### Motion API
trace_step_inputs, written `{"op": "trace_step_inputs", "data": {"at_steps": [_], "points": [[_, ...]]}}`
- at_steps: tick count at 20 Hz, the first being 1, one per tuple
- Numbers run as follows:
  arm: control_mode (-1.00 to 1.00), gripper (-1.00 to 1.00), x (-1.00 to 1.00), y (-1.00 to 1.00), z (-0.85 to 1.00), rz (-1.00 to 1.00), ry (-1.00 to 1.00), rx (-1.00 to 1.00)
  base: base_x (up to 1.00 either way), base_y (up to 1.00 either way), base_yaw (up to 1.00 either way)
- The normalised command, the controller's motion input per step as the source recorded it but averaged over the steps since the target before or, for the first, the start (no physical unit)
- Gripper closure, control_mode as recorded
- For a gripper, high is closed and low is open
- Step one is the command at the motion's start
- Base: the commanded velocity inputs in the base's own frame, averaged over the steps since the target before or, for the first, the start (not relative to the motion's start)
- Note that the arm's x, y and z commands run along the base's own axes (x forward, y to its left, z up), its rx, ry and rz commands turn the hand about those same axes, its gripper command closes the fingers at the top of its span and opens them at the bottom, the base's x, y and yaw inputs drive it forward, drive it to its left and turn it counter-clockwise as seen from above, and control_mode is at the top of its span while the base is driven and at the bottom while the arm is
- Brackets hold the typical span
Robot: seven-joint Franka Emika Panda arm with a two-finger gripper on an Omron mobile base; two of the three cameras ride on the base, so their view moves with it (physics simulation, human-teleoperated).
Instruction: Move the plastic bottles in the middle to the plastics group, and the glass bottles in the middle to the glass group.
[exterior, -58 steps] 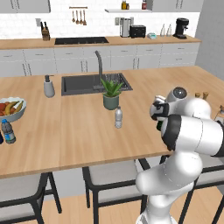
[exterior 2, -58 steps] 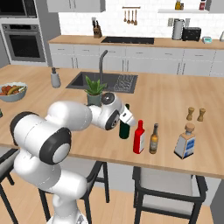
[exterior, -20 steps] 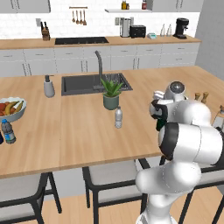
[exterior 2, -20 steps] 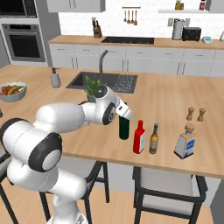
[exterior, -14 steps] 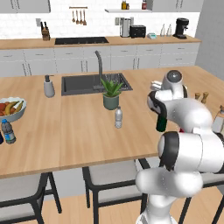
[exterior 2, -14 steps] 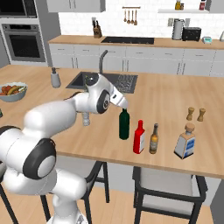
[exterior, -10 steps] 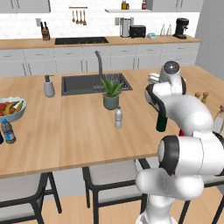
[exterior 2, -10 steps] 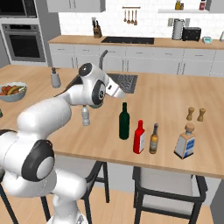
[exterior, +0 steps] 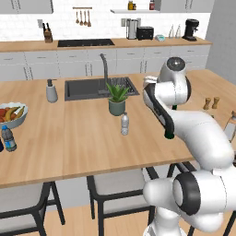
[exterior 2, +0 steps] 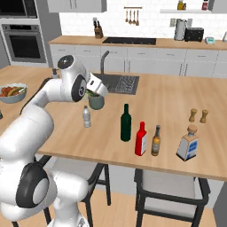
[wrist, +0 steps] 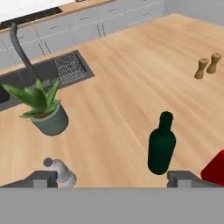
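My gripper (wrist: 113, 179) is open, its fingertips (wrist: 44, 178) set wide apart with nothing between them. It hovers above the island, near the potted plant (exterior 2: 95, 101). The small clear water bottle (wrist: 61, 172) stands just by the left fingertip; it is also in the right base view, water bottle (exterior 2: 87, 116). The tall dark green bottle (wrist: 161, 144) stands ahead to the right, green bottle (exterior 2: 126, 123). Beside it are the red bottle (exterior 2: 141, 138), the slim brown bottle (exterior 2: 155, 140) and the flat pale grey bottle (exterior 2: 188, 142). The blue-label bottle (exterior: 8, 138) stands far left.
A fruit bowl (exterior: 11, 113) sits at the island's left end. The sink (exterior: 99, 87) with its tap lies behind the plant. Two wooden shakers (exterior 2: 198, 115) stand at the right. My own arm covers most of the green bottle in the left base view.
The arm has swung away from the green bottle, up and toward the plant. The gripper holds nothing. No bottle has moved.
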Motion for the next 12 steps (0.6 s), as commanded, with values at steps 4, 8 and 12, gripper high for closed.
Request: {"op": "trace_step_inputs", "data": {"at_steps": [4,8,12], "points": [[-1.00,-1.00,-0.27,0.92,0.00,0.37,0.32,0.00,0.00,0.00,0.00],[-1.00,-1.00,-0.12,0.82,0.00,0.31,0.44,-0.04,0.00,0.00,0.00],[-1.00,-1.00,0.01,0.19,-0.21,0.10,0.31,-0.06,0.00,0.00,0.00]]}}
